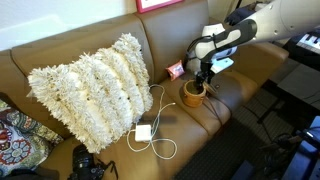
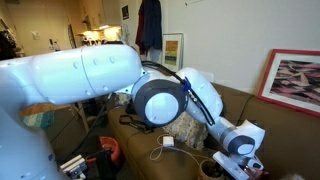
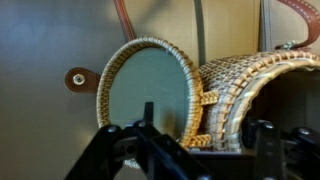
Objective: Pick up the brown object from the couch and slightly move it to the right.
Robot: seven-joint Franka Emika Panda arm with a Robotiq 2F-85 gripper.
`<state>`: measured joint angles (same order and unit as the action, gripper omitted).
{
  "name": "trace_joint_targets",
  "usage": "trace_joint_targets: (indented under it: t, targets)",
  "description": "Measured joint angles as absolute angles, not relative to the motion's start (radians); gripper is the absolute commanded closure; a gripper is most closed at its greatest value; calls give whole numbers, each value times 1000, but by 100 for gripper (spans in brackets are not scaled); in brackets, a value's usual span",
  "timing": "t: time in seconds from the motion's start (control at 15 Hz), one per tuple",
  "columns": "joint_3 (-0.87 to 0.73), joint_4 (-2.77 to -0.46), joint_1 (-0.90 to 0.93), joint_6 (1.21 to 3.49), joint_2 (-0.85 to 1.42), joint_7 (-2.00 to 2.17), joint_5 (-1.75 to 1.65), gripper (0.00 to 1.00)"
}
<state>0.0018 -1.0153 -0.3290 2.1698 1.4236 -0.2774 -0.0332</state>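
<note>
Brown object [image 1: 192, 94] on couch [image 1: 100, 30] — partly hidden under hand [image 1: 204, 81]; hand spread wide, gripping nothing.

In an exterior view, the gripper [image 1: 203, 78] hangs right over the brown basket [image 1: 192, 95] on the couch [image 1: 60, 48]; a fluffy white pillow [image 1: 95, 85] and a white charger [image 1: 144, 132] lie apart from it.
</note>
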Motion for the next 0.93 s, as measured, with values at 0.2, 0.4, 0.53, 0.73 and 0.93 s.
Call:
trace_joint_targets:
  t: [0.2,0.4,0.53,0.73,0.93]
  targets:
    - [2,-1015,-329,2170,1423,-279,-33,74]
    - [2,-1013,-330,2171,1422,-279,-33,92]
    - [2,-1013,-332,2171,1423,-279,-33,99]
    - [2,-1013,-336,2177,1422,-280,-33,95]
    - [1,-1003,-347,2201,1419,-280,-33,95]
